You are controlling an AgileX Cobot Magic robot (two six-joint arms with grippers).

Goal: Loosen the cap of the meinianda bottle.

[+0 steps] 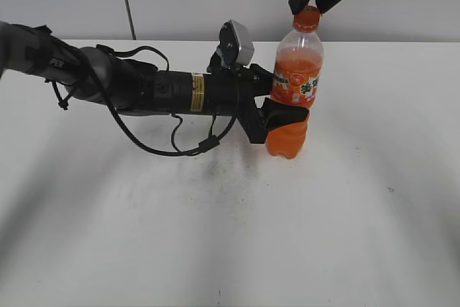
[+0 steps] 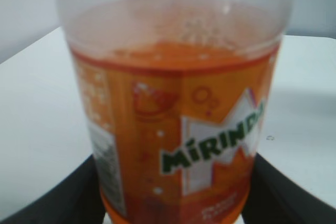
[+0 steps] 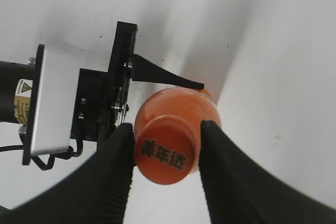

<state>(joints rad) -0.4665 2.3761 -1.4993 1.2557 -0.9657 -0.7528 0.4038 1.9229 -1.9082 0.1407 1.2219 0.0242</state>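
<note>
White table [image 1: 144, 235] — left tool [image 1: 282, 114] clamps meinianda bottle [image 1: 295, 84]; right wrist view: right tool [image 3: 167, 150] pinches cap [image 3: 164, 153].

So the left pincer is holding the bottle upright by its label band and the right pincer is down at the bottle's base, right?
Not the base. In the right wrist view the right pincer brackets the cap atop the bottle. The left pincer does hold it upright by the label band.

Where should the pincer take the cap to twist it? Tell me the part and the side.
Grip the cap by its round side wall, coming straight down from above. The bottle stands upright with the left pincer clamping its waist. The right pincer already straddles the cap from both sides.
</note>
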